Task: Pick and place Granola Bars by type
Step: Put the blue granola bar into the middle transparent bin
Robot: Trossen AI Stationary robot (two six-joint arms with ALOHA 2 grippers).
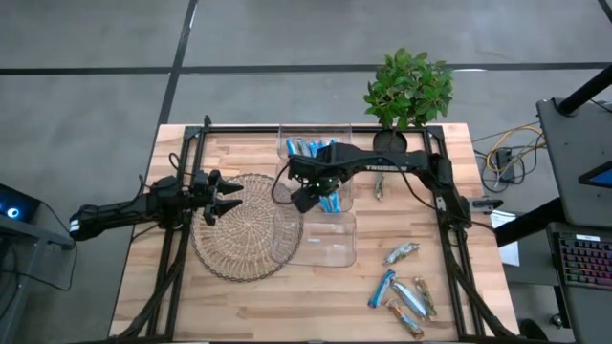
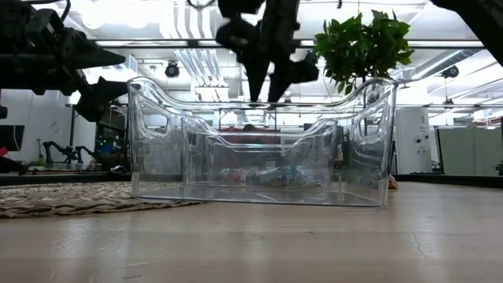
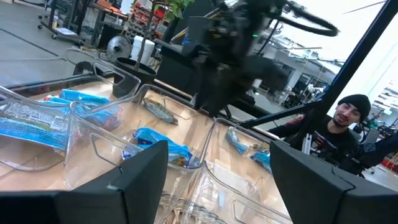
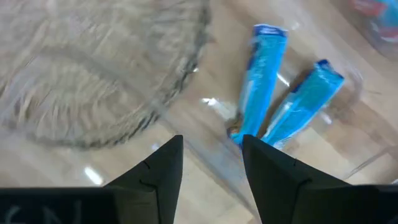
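The right gripper (image 1: 308, 196) hangs over the clear bin (image 1: 287, 151) at the high view's centre, fingers (image 4: 158, 171) parted and empty, probably because a blue granola bar (image 4: 260, 78) was meant for that bin. Two blue bars lie below it, long axes nearly parallel, ends converging toward the fingers. Unsorted bars (image 1: 402, 298) sit loose on the desk (image 1: 239, 296) at lower right. The left gripper (image 1: 222, 198) waits over the woven mat (image 1: 239, 248), fingers apart, empty.
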